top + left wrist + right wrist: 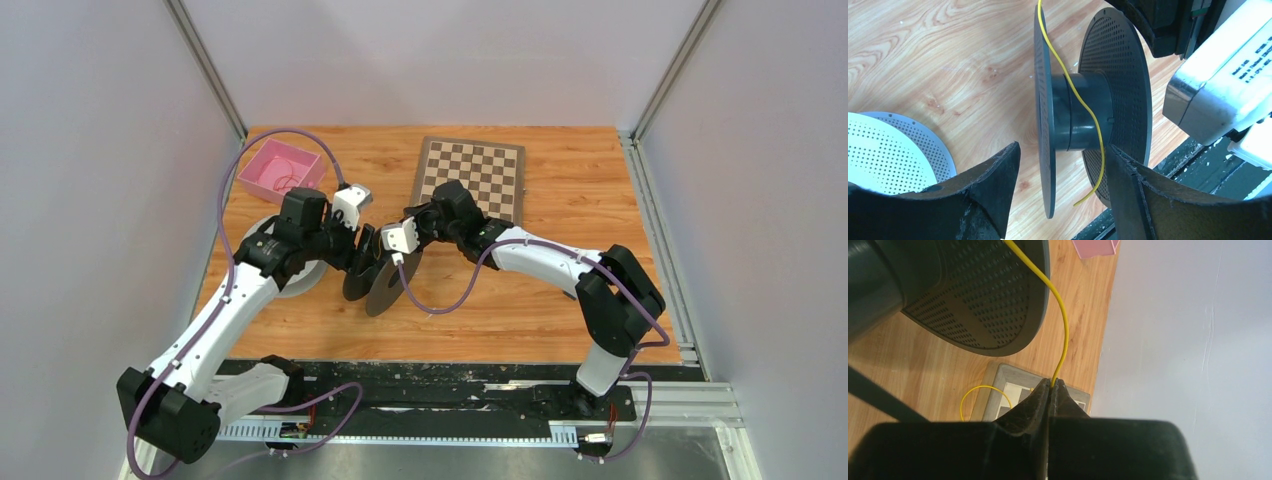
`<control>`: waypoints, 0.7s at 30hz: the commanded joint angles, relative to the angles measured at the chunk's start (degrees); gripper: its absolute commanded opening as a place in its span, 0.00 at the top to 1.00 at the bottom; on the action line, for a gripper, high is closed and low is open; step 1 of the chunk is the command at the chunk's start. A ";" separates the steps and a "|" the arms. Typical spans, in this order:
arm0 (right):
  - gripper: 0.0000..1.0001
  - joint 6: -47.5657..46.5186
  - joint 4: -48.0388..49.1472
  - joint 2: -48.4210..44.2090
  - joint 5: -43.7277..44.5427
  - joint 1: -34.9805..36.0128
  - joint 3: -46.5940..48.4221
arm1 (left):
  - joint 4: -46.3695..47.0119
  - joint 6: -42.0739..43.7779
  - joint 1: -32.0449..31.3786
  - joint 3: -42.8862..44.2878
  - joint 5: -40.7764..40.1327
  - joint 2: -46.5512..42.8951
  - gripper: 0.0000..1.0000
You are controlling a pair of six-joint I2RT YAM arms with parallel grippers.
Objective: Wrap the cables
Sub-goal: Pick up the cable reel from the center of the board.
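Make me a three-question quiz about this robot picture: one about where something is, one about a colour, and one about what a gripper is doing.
1. Where is the pink box?
A. At the far left corner of the table
B. At the near right corner
C. In the very middle

2. What colour is the cable lying over the spool?
A. Blue
B. Yellow
C. Green

3. What is the right gripper doing?
A. Standing wide open
B. Shut on nothing
C. Shut on the cable

Answers:
1 A: the top view shows the box at the far edge on the left.
2 B: the left wrist view shows a yellow line crossing the dark hub.
3 C: the right wrist view shows the fingertips pressed together with the cable coming out between them.
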 commanded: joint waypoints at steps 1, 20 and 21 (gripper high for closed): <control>1.00 -0.38 2.14 -1.02 0.33 0.59 -0.08 | -0.64 -0.16 -0.24 2.56 1.35 -1.24 0.29; 1.00 0.37 2.13 -1.55 0.01 0.71 0.05 | -1.20 1.80 -1.51 0.52 -0.40 -0.09 0.35; 1.00 0.43 2.13 -1.59 0.04 0.69 0.08 | -1.06 1.83 -1.62 0.36 -0.72 -0.04 0.35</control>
